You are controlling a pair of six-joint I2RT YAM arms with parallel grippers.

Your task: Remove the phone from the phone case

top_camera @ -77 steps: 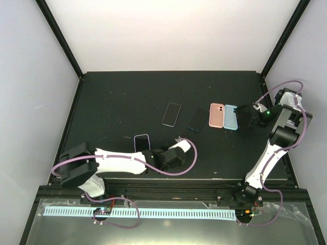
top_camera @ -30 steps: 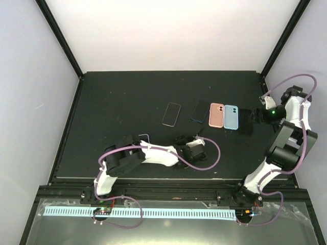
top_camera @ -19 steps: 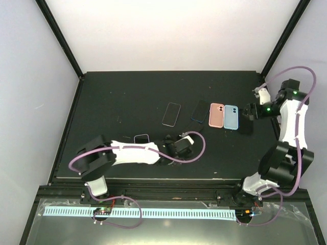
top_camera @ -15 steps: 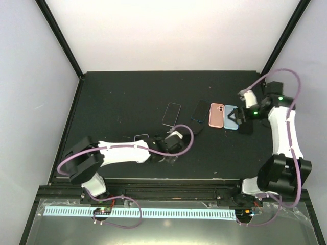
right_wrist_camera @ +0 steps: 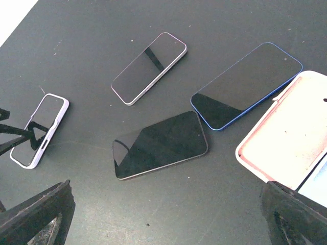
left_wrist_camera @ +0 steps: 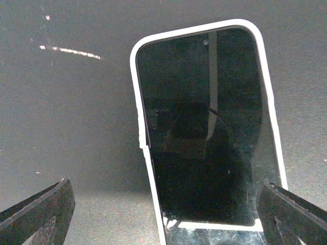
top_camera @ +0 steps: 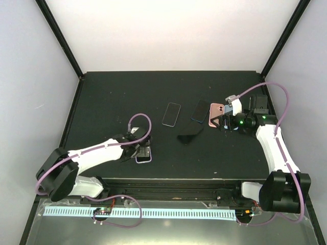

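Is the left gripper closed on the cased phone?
No, the left gripper stands wide open over the cased phone lying on the table.

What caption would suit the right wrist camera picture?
Open right gripper hanging over the dark phone, near the blue-rimmed phone and an empty pink case on the black table.

Reaches the left arm [top_camera: 97,153] from the elbow at lower left toward the frame's centre, forearm low and rising slightly rightward. Holds the left hand [top_camera: 139,149] pointed down, close over the worktop [top_camera: 107,97], fingers [left_wrist_camera: 38,209] spread wide. Folds the right arm [top_camera: 273,150] at lower right, forearm running up and left. Holds the right hand [top_camera: 224,123] right of centre, aimed left, fingers wide apart.
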